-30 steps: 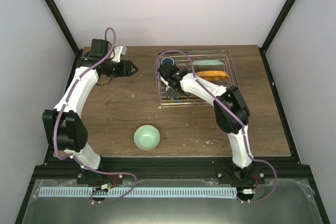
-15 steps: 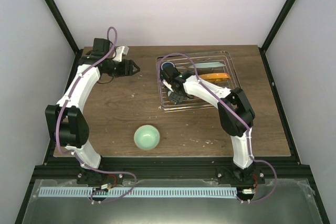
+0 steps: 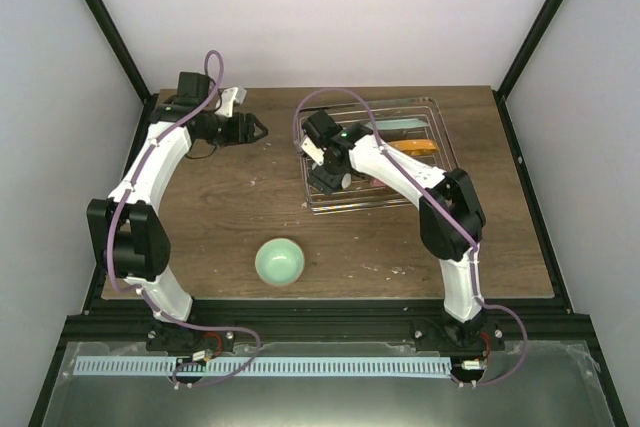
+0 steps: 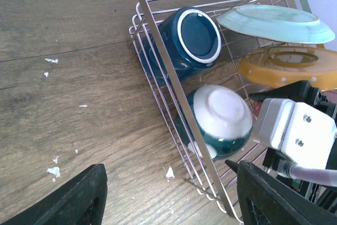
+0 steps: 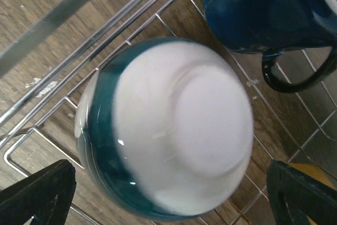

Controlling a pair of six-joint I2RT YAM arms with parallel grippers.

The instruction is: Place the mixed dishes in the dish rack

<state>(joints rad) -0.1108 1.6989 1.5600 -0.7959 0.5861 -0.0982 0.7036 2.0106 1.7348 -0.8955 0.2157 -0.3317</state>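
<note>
Covering cream-white bowl (image 5: 174,130) overhead, right claw (image 5: 168,193) spread, mug (image 5: 263,9) edge-cropped

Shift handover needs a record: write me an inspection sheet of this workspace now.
Surface: wooden table, scuffed.
Job's things: dish rack holds dark blue mug upside down, cream-white bowl bottom up, mint-green plate and orange plate tilted; mint-green bowl upright on the table, outside the rack.
Clutter: white flecks on the wood.
Grippers: left gripper open, empty, beside the rack; right gripper open above the cream-white bowl, holding nothing.
Cables: purple cables along both arms; the right one arcs over the rack.
Surroundings: white walls, black frame posts.
</note>
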